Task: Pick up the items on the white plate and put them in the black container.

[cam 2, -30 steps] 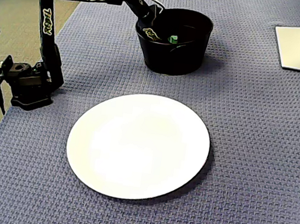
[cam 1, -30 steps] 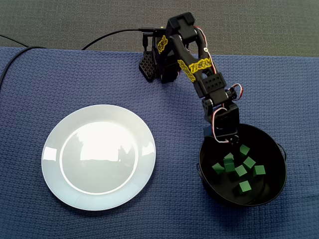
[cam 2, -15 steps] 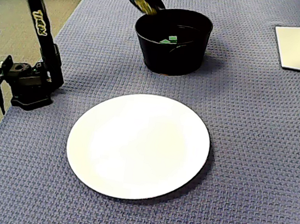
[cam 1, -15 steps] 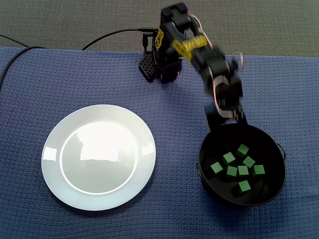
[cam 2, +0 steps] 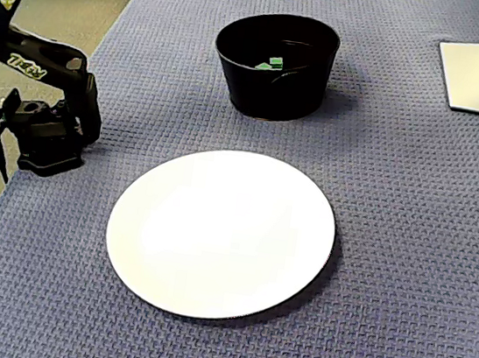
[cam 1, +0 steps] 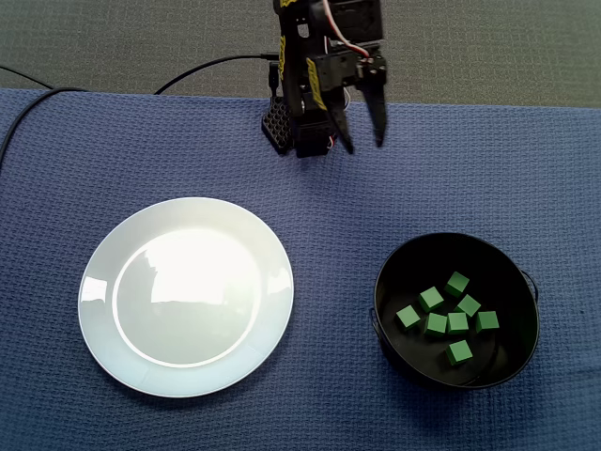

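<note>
- Green cubes (cam 1: 457, 322) lie inside the black container (cam 1: 500, 271).
- White plate (cam 1: 94, 287) sits apart on the blue-clothed table (cam 1: 329, 207).
- Pincer (cam 1: 364, 134) hangs released, near the arm's base.

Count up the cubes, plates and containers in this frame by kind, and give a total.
Green cubes: 8, all inside the container
White plate: 1, nothing on it
Black container: 1
Total: 10
</note>
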You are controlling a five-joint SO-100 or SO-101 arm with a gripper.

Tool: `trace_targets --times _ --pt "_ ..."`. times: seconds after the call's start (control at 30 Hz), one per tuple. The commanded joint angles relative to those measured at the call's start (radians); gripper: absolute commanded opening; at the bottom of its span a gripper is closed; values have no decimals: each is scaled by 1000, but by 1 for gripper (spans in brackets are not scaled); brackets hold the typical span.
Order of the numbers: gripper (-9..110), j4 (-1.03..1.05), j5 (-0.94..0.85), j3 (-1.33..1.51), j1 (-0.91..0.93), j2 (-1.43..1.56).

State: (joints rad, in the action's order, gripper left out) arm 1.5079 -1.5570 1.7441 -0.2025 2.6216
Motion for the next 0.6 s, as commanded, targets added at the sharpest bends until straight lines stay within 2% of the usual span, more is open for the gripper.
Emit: trace_targets --times 0.0,0.13,0.27,0.57 --pt "10 41 -43 195 158 146" --pt "9 49 -18 350 301 244" --pt "9 -66 -17 571 385 351" --pt "8 -221 -5 982 351 554"
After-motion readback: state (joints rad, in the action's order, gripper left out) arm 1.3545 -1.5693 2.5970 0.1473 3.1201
